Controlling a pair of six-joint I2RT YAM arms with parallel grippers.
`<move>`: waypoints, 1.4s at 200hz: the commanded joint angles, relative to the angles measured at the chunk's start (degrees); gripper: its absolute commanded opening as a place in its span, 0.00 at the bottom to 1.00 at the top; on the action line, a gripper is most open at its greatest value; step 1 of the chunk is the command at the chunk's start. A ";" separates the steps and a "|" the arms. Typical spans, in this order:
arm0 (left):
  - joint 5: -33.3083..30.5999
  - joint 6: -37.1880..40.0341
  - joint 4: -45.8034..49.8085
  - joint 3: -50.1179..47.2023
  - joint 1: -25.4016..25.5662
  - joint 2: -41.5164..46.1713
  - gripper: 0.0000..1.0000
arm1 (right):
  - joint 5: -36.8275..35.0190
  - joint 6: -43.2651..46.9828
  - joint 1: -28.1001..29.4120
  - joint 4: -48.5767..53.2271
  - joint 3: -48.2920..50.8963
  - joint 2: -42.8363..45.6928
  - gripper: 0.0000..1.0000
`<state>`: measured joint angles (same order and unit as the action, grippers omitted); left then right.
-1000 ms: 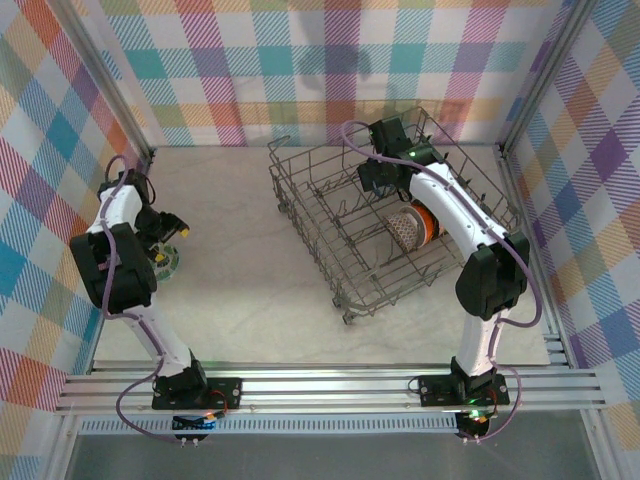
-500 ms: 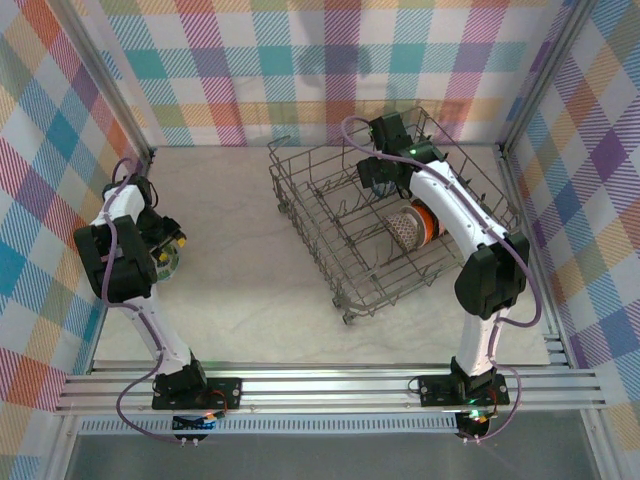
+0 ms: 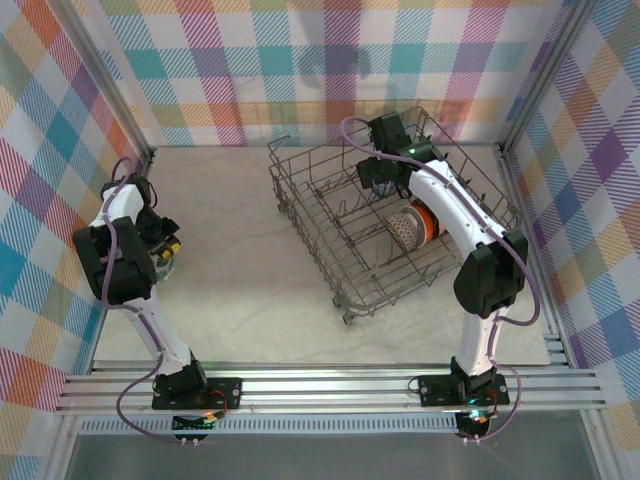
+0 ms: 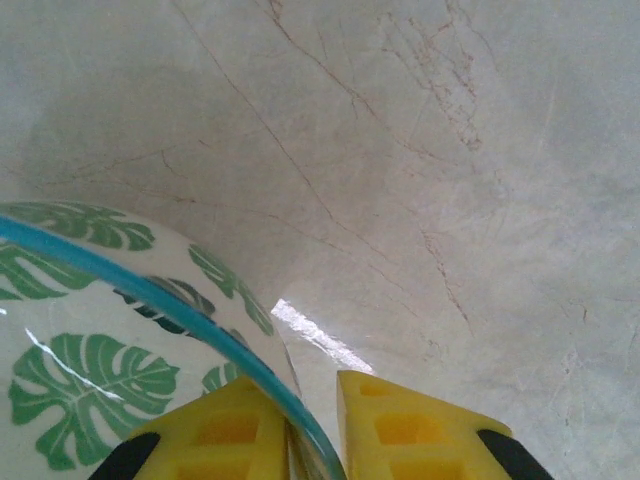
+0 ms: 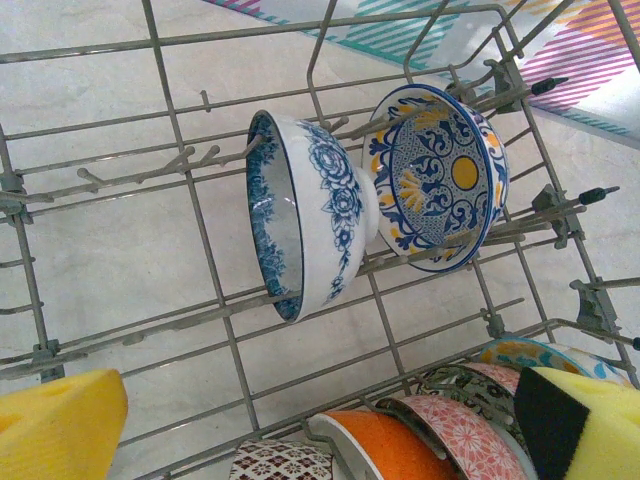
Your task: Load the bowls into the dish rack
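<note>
A white bowl with green leaves and a blue rim [image 4: 90, 340] sits at the table's left side, also seen from above as the leaf bowl [image 3: 162, 262]. My left gripper [image 4: 300, 440] straddles its rim, one yellow finger [image 4: 205, 435] inside and the other outside, shut on it. The grey wire dish rack [image 3: 300, 215] stands at the right. My right gripper [image 5: 320, 440] hangs open above the dish rack [image 5: 200, 250], holding nothing. Standing between the tines are a blue floral bowl [image 5: 320, 220] and a blue-yellow bowl [image 5: 440, 180]. Orange [image 5: 385, 445], pink [image 5: 470, 435] and dark floral [image 5: 480, 385] bowls line the row below.
A mosaic-patterned bowl [image 5: 280, 462] stands at the lower end of that row, the row of bowls [image 3: 415, 225] showing under my right arm from above. Checked walls and metal posts [image 3: 115, 100] enclose the marble table [image 3: 240, 290].
My left gripper has dropped down onto the leaf bowl's rim. The right arm has hardly moved over the rack.
</note>
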<state>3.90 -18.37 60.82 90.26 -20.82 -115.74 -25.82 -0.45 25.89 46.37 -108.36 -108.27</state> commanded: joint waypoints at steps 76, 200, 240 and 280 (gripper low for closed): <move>9.99 -2.65 -1.93 -1.64 -0.53 11.29 0.00 | 3.38 -0.70 0.22 1.14 -2.44 1.13 0.98; 0.38 -40.01 -31.95 5.42 22.91 33.89 0.00 | 30.39 -1.63 4.58 -12.65 -8.61 2.76 0.80; -7.12 -43.50 -36.28 8.26 32.41 32.93 0.00 | 36.52 -1.51 10.00 -23.95 -5.06 3.30 0.75; -8.90 -44.39 -36.81 13.61 37.62 29.89 0.00 | 35.13 -2.67 14.22 -31.50 -4.68 1.31 0.67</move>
<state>-1.72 -60.97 29.54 98.72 14.66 -84.68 7.79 -1.34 38.44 23.97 -113.34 -106.54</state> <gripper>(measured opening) 0.091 0.693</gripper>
